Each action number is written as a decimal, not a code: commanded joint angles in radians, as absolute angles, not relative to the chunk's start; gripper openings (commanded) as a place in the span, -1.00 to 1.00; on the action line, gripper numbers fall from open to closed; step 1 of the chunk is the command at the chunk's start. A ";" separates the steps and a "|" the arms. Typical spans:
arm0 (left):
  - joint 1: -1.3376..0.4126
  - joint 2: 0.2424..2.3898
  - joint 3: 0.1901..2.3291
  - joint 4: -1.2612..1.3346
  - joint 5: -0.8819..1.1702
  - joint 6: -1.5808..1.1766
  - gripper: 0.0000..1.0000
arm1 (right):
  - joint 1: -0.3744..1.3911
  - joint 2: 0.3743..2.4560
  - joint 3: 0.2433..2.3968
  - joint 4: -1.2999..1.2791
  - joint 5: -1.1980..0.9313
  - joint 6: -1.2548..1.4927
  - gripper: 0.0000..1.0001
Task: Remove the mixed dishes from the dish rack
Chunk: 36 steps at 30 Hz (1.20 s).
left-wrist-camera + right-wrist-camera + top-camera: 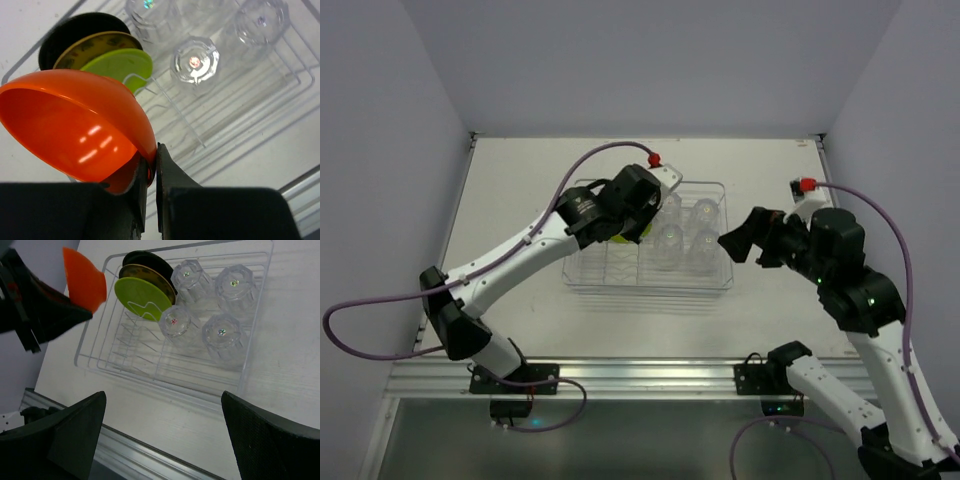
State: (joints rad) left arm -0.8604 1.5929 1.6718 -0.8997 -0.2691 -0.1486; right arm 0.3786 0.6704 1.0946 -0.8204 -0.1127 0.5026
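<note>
I have a bare strip of table (650, 320) between the rail (650, 372) and the rack (725, 283). My right gripper (164, 396) is spread wide and empty, just beside the rack's right wall. My left gripper (156, 150) is pinched tight on the bowl (75, 130) rim. The bowl is tipped on its side, mouth toward the wrist camera, over the rack's left half. Behind it the green plate (142, 297) and black plate (150, 260) stand on edge in slots, faces toward the rail. Four tumblers (222, 337) sit upside down in the rack's right half. The far table is open to the wall (650, 60).
</note>
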 commanded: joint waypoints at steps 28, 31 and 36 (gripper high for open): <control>-1.305 1.407 1.345 -0.887 -0.124 0.387 -1.00 | 0.749 1.362 1.420 -1.049 -0.124 0.249 0.23; -1.307 1.410 1.347 -0.876 -0.124 0.393 -1.00 | 0.772 1.397 1.434 -1.081 -0.097 0.247 -0.29; -1.310 1.416 1.347 -0.876 -0.135 0.397 -1.00 | 0.793 1.430 1.428 -1.098 -0.061 0.250 -0.44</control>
State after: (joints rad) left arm -1.3045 1.4307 1.3033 -0.8845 -0.0978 0.3367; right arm 0.7868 1.4193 1.4048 -1.0344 -0.1173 0.2680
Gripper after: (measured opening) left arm 0.105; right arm 0.297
